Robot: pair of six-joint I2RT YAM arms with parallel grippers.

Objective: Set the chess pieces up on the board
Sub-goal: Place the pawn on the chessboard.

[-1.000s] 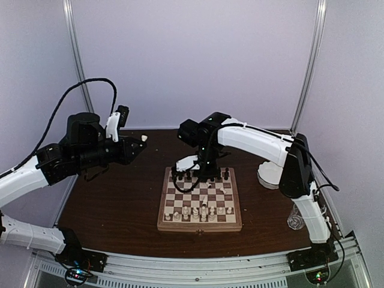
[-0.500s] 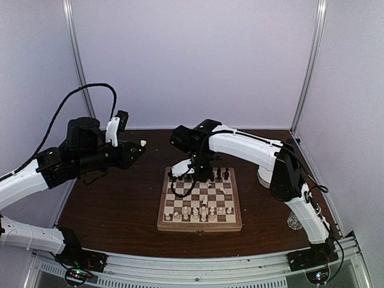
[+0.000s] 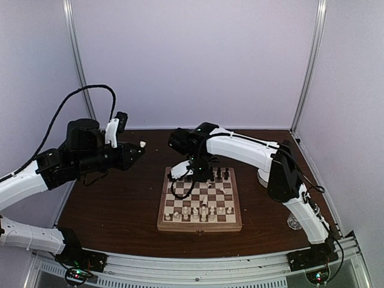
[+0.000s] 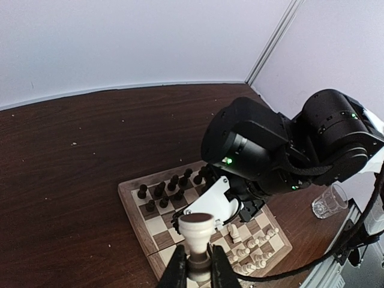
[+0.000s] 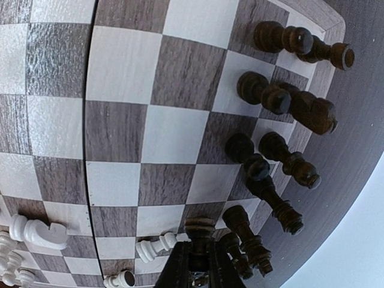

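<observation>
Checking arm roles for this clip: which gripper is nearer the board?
Right. The right gripper, shut on a dark piece, is low over the far rows of the board; the left gripper, holding a cream piece, hangs high off to its left.

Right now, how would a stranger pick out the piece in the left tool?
Find the chessboard, then look left to the left tool, held high. Pinched at its tip is a cream piece with a broad, flat end; other cream pieces sit on the chessboard, and the right tool grips a dark piece.
</observation>
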